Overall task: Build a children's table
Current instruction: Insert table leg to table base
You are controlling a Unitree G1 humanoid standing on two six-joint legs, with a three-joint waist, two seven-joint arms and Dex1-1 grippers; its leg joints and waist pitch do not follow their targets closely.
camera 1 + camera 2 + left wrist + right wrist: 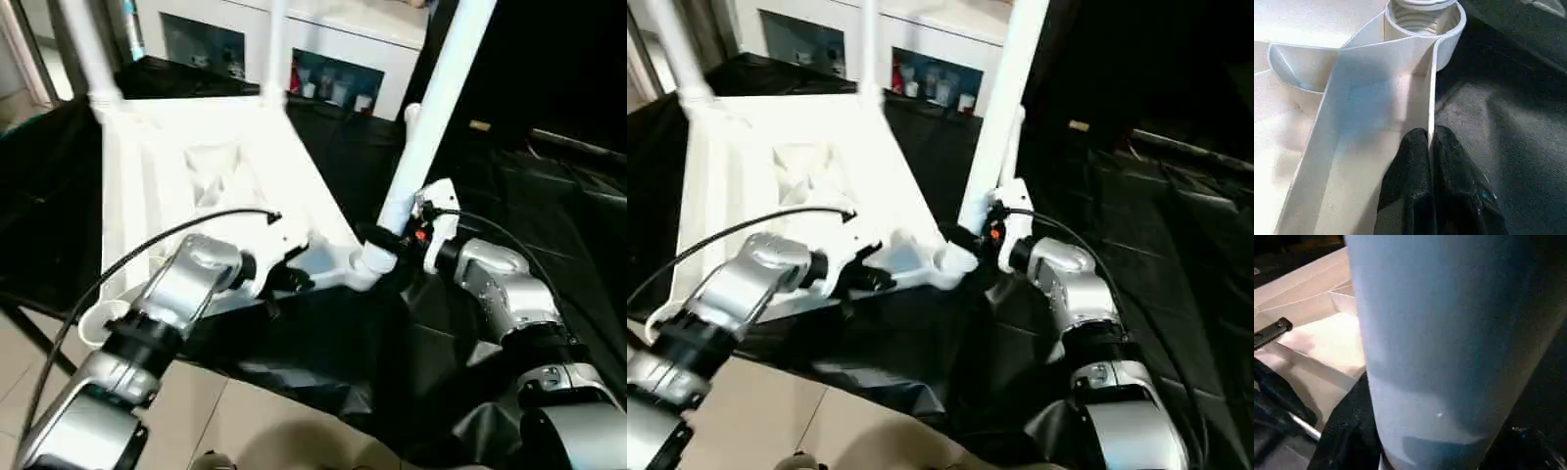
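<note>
Head eyes look down on the tabletop (196,166); wrist cameras sit close against rib (1431,98) and leg (1449,333).

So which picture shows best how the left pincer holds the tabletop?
The left wrist view: the left pincer is shut on the tabletop's thin side wall, one black finger each side. Both eye views show it from farther off, behind the forearm.

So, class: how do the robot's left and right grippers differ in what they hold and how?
The left gripper pinches a thin upright wall of the upturned tabletop; the right gripper wraps a round leg near its lower end, at a corner socket. Left grips flat, right grips a tube. Both are shut on white plastic.
</note>
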